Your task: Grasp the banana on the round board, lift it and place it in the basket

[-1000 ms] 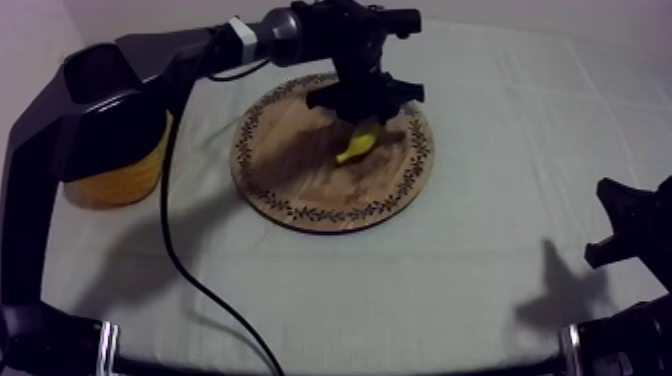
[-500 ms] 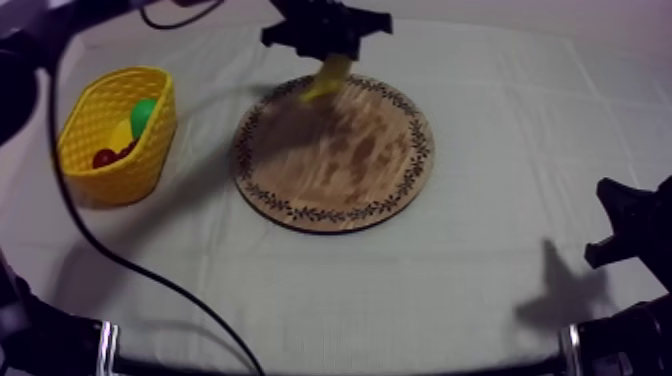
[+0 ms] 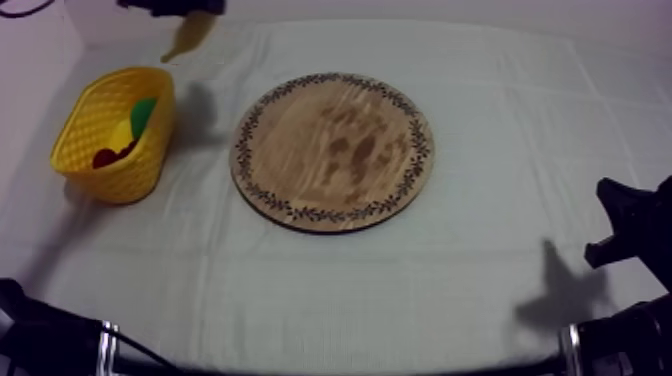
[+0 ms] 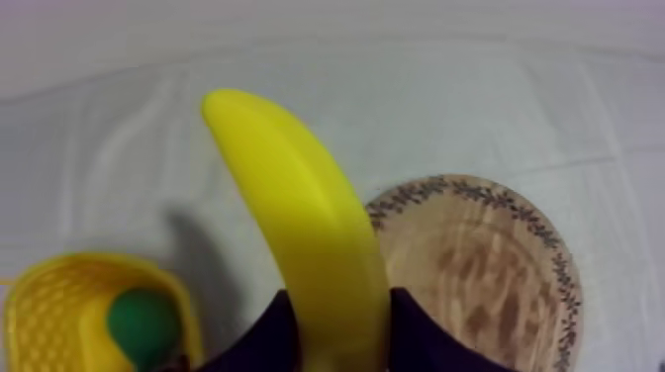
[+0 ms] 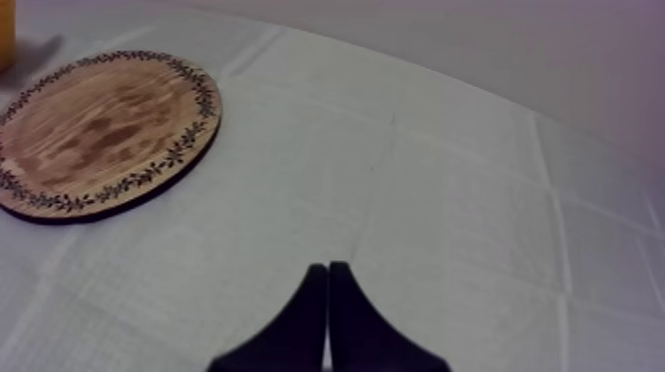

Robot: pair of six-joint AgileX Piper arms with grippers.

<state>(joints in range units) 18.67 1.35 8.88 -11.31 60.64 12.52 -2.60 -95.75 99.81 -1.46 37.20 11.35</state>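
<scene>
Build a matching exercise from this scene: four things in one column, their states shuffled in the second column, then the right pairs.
Things
1. banana
2. wooden board
3. yellow basket
4. right end effector

States
A. shut on nothing, well above the cloth
B. holds a green fruit
C. clamped in the left end effector, lifted off the board
D. lies flat on the cloth with nothing on it

Pairs: 1-C, 2-D, 3-B, 4-A

The basket (image 3: 125, 172) lies left of the board (image 3: 333, 150).
</scene>
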